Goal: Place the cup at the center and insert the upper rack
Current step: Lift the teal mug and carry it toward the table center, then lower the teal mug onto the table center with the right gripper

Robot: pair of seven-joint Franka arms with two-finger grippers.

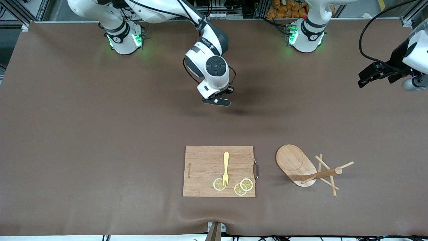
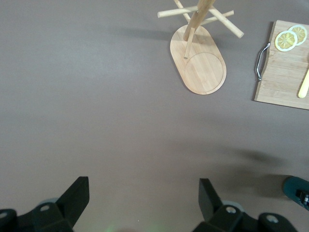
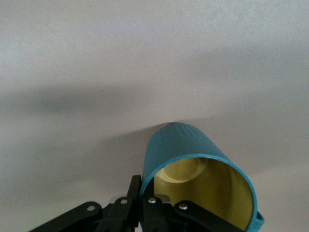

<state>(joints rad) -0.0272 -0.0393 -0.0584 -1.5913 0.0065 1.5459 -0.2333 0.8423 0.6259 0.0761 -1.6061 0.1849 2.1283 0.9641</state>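
The teal ribbed cup (image 3: 181,147) with its yellow inside is held in my right gripper (image 3: 147,187), which is shut on the cup's wall at the rim. The cup's bottom is at or just above the brown table. In the front view my right gripper (image 1: 216,101) is over the middle of the table and hides the cup. The wooden upper rack (image 1: 296,164) stands on its oval base, nearer the front camera, toward the left arm's end; the left wrist view also shows the rack (image 2: 200,67). My left gripper (image 1: 364,76) waits open at that end, with open jaws (image 2: 145,186) over bare table.
A wooden cutting board (image 1: 204,167) lies beside the rack, near the front edge. On it are a yellow fork (image 1: 226,165) and three lemon slices (image 1: 219,184). A metal handle (image 1: 256,170) sticks out on the board's rack side.
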